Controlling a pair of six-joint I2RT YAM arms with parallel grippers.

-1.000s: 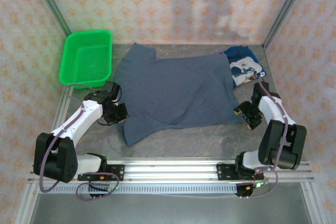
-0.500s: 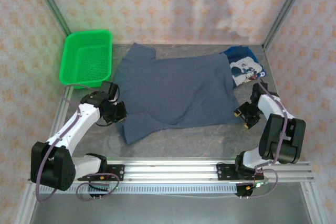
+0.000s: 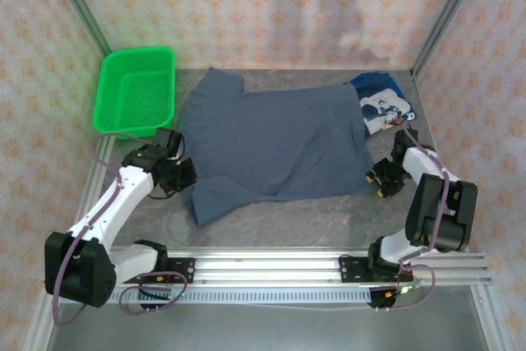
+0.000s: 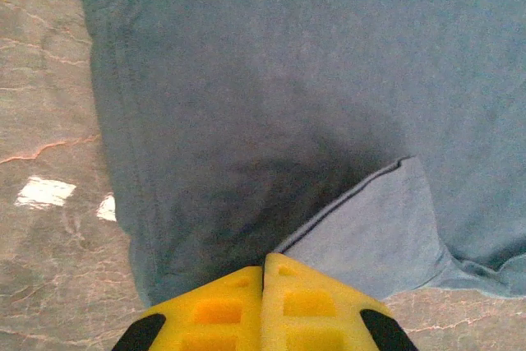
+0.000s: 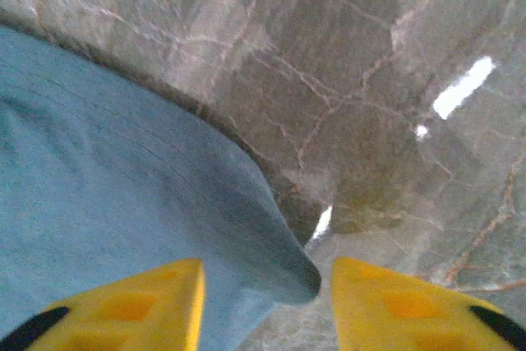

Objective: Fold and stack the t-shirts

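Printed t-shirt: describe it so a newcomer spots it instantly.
Start at the grey table's far right corner. A crumpled shirt lies there, touching the big spread slate-blue shirt. It alone is royal blue with a white graphic.

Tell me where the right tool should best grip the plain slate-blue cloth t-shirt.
Grip the plain slate-blue cloth t-shirt at its near right hem corner, which seems to lift slightly off the grey stone-patterned table. Come in low from the shirt's outer right side; the right tool straddles that corner with jaws apart.
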